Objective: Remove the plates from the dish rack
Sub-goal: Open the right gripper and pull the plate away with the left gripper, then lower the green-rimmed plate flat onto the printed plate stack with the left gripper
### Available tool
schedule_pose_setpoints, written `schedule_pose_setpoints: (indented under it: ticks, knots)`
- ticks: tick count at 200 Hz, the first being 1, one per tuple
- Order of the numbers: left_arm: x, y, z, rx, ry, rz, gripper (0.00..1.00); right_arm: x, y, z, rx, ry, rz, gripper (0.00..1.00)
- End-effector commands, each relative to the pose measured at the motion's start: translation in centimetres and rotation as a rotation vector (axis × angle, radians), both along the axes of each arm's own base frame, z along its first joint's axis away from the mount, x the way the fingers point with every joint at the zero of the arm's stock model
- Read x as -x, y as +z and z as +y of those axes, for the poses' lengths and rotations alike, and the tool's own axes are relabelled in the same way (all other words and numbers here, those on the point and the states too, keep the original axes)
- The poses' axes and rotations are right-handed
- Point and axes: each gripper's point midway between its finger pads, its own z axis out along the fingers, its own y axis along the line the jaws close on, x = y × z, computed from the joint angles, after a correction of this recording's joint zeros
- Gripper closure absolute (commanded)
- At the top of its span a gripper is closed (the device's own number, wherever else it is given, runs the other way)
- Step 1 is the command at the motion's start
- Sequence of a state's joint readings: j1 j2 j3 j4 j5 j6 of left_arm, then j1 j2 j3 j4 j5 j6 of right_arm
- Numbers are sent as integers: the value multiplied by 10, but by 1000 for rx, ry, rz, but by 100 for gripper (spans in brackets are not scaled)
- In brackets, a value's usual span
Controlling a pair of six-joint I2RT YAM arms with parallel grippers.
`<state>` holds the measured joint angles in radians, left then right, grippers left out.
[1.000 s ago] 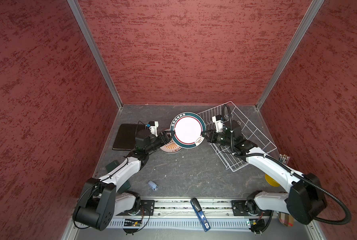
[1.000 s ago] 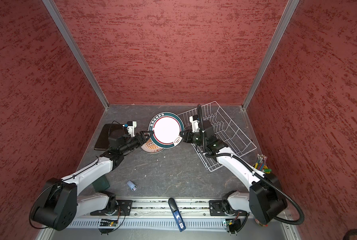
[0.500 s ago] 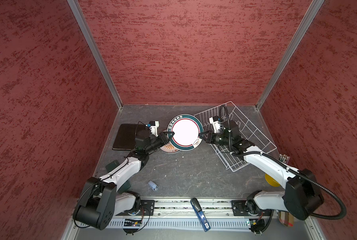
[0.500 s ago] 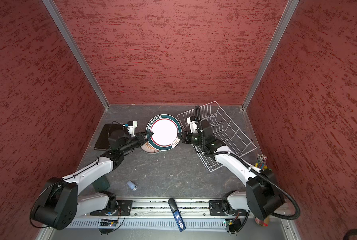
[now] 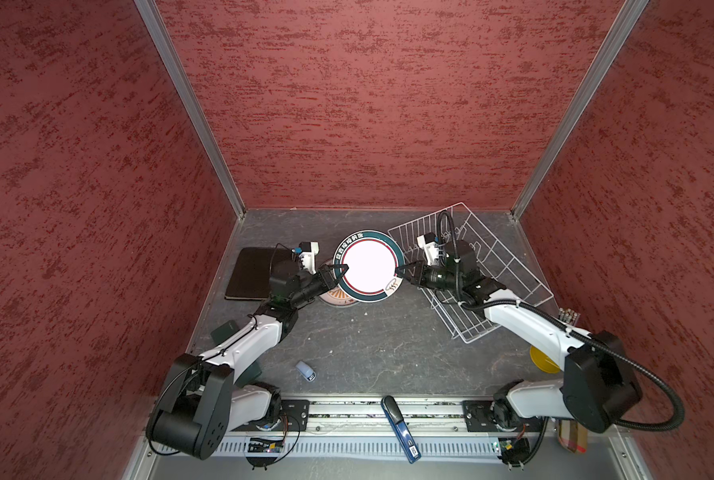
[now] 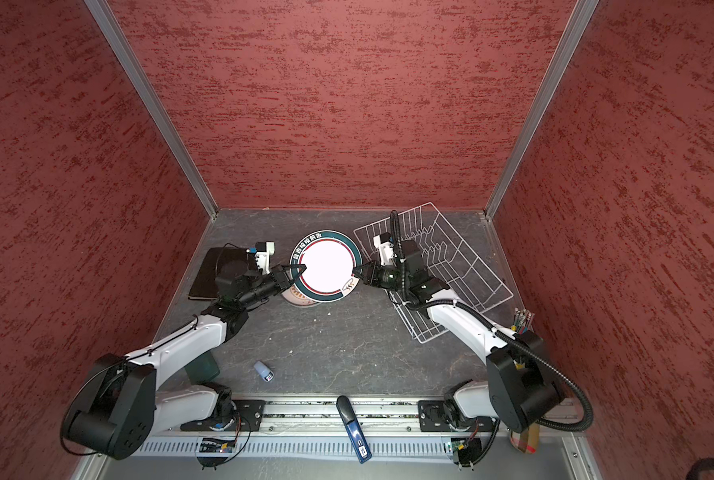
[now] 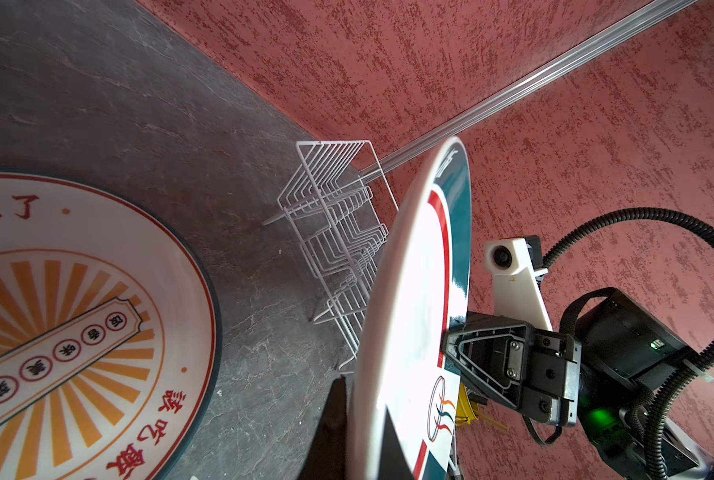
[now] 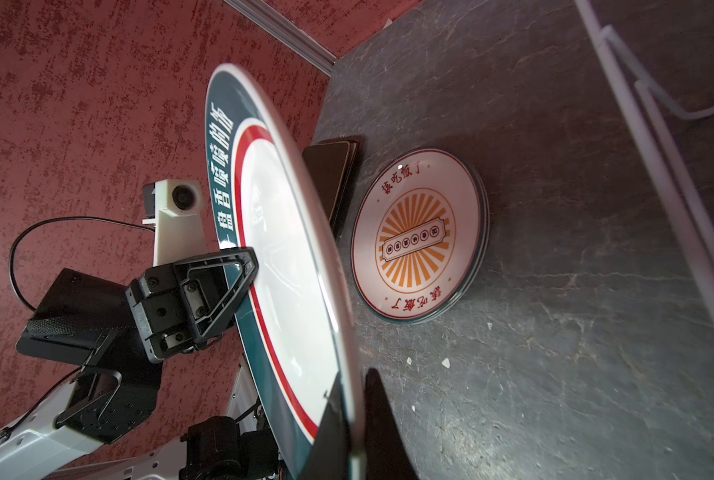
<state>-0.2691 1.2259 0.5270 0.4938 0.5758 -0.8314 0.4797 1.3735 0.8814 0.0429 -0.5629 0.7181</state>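
Teal-rimmed plate (image 5: pixel 368 266) noted mid-frame, clear of dish rack (image 5: pixel 509 253), suspended above sunburst plate (image 5: pixel 335 297). Frame-left rim pinched by left gripper (image 5: pixel 340 271), frame-right rim by right gripper (image 5: pixel 400 272). Tilt apparently slight. Release by right gripper judged next.

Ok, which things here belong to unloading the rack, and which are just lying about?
Job: teal-rimmed plate, gripped by left gripper and right gripper; sunburst plate; dark square plate; dish rack.
Lying about: small bottle; blue tool; yellow disc.
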Motion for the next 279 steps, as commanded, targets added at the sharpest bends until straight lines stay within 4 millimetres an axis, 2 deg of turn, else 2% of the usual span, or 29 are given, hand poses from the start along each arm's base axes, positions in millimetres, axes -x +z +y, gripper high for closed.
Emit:
schedule_pose_setpoints:
  ticks: [1,12,36,54,72,76,128,193,233,279]
  knots:
    - [-2,2,0,20,8,6,100,9,37,18,-79,118,-121,78]
    - [-2,2,0,20,8,8,100,10,37,21,-84,137,-115,62]
    - [-2,0,2,17,19,15,100,10,33,23,-82,150,-90,41]
    - [-3,-1,4,13,26,22,100,7,29,22,-68,135,-73,18]
    - [-3,-1,7,8,38,16,100,4,28,20,-54,108,-73,8]
    - [-2,-7,8,-2,43,45,100,3,27,19,-49,101,-72,7]
    - [-4,-22,30,-14,145,111,100,-6,24,7,13,17,-84,1]
    - [-7,-43,53,-13,244,195,100,-11,22,-5,82,-42,-105,1]
    - [-8,-49,59,-15,268,214,100,-11,22,-5,86,-46,-102,1]
    - [-9,-66,65,-29,308,267,100,-11,22,-6,84,-49,-100,1]
